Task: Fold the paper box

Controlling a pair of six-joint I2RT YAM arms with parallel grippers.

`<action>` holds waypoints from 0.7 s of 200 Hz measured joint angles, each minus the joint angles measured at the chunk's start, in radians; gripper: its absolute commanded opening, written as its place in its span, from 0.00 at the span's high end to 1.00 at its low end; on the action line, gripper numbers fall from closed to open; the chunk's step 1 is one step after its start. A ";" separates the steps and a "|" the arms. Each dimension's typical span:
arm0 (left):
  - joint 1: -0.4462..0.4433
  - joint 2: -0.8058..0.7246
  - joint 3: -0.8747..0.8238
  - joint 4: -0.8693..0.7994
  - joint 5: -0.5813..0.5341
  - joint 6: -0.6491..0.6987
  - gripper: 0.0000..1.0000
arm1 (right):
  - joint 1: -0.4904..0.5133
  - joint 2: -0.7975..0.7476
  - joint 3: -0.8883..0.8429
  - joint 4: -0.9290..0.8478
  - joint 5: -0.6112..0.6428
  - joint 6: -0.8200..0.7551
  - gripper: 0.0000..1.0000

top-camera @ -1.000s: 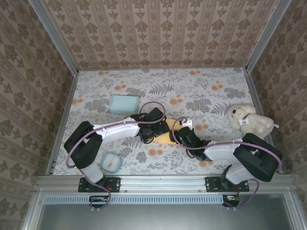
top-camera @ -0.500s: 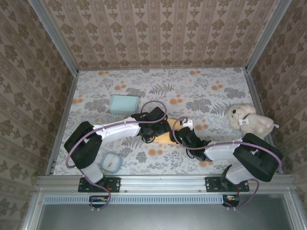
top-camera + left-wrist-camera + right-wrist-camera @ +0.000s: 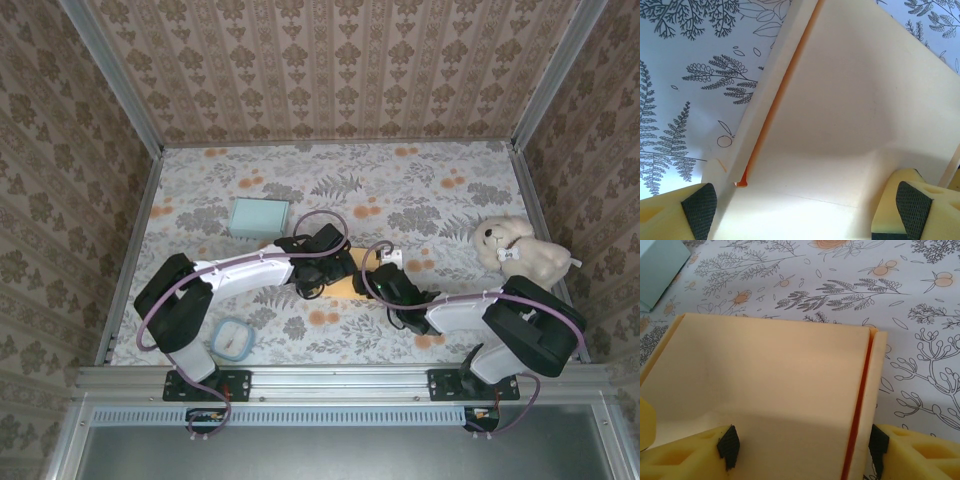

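Left gripper is hovering spread wide, paper box lying just below; right gripper is straddling it, grip unclear.

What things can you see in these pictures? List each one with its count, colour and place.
paper box: 1, cream with an orange edge, table centre, between the two grippers
flat box: 1, pale teal, back left of the table
small container: 1, white with a blue rim, front left
plush toy: 1, cream, right edge
table: 1, white floral cover
left gripper: 1, yellow fingers with black pads, open over the paper box
right gripper: 1, same colours, fingers astride the box panel, grip unclear
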 measured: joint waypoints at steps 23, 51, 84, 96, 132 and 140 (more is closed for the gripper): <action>0.000 0.000 0.000 -0.002 0.003 -0.007 0.04 | -0.008 -0.014 -0.011 0.002 -0.030 0.018 0.29; 0.000 0.000 0.000 -0.022 0.015 -0.022 0.05 | -0.011 -0.027 -0.022 0.003 -0.056 0.037 0.30; 0.000 0.000 0.000 -0.031 0.038 -0.055 0.06 | -0.011 -0.023 -0.033 0.026 -0.075 0.062 0.32; 0.000 0.000 0.000 -0.031 0.041 -0.067 0.07 | -0.012 -0.013 -0.034 0.042 -0.078 0.071 0.33; 0.005 0.002 0.000 -0.030 0.046 -0.090 0.07 | -0.015 0.027 -0.037 0.109 -0.092 0.097 0.35; 0.006 0.003 0.000 -0.031 0.050 -0.091 0.07 | -0.016 0.032 -0.039 0.121 -0.093 0.101 0.36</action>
